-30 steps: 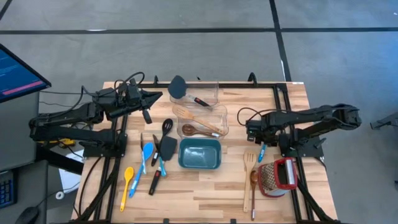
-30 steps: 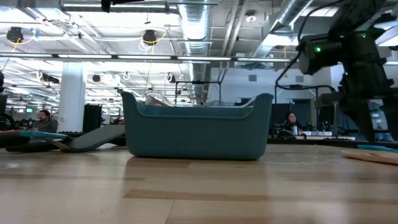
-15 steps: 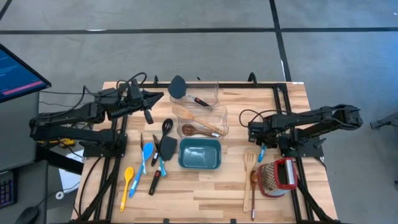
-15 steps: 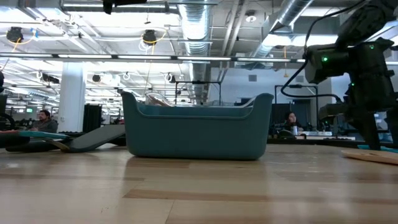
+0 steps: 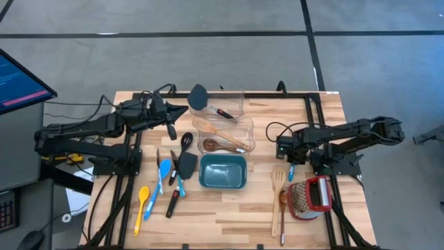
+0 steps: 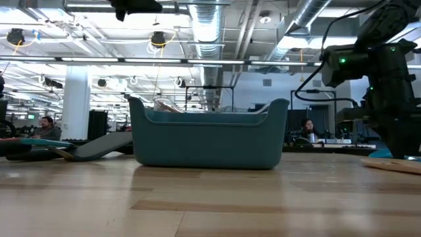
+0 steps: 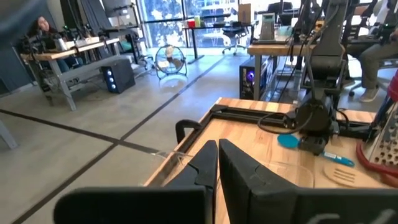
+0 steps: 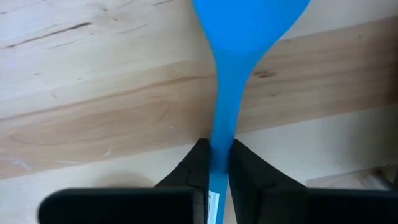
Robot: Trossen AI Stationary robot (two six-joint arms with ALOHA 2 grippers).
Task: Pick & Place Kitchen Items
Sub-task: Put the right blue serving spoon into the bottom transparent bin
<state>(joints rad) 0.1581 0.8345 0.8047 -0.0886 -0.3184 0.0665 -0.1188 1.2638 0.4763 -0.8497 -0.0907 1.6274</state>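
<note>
Blue spoon (image 8: 231, 93) lies on the wooden desk (image 8: 93, 93), its handle clamped by the right tool (image 8: 217, 163); left tool (image 7: 217, 163) closed, empty.

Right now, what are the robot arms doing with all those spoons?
The right hand has pinched the handle of a blue spoon lying on the wooden table, near the right side. The left hand is shut and empty, up near the clear tray. Other utensils lie beside the teal bin.
</note>
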